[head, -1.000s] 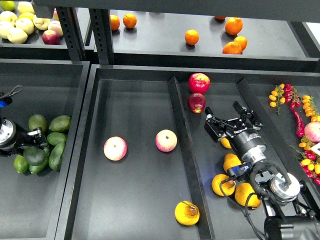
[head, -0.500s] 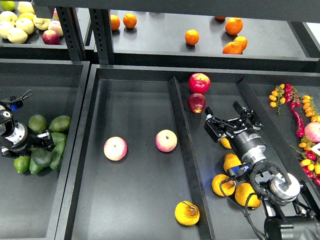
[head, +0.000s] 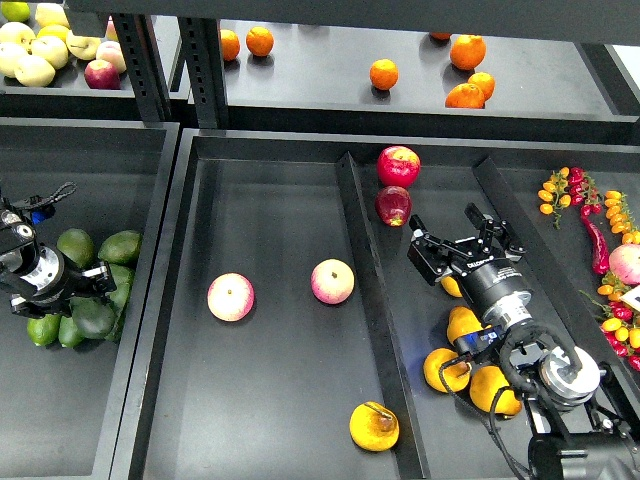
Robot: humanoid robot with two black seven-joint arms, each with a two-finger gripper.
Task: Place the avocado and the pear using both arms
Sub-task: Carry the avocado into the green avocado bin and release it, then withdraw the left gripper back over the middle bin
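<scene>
Open at the dark avocado (head: 93, 316) at the frame's left edge, the left gripper (head: 95, 297) sits among lighter avocados (head: 118, 246). Right gripper (head: 462, 243), centre-right, has fingers spread with nothing between them. The pear (head: 374, 427) lies at bottom centre, below two apples (head: 231, 297).

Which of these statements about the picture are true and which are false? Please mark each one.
1. The left gripper is at the pile of avocados. True.
2. The dark avocado lies in the middle tray beside the apples. False: it is in the left bin, at the left gripper's fingers.
3. The right gripper is open above the yellow fruits. True.
4. The pear is at the near end of the middle tray. True.
5. Four pink-yellow apples lie in the middle tray. False: there are two, one and another.
</scene>
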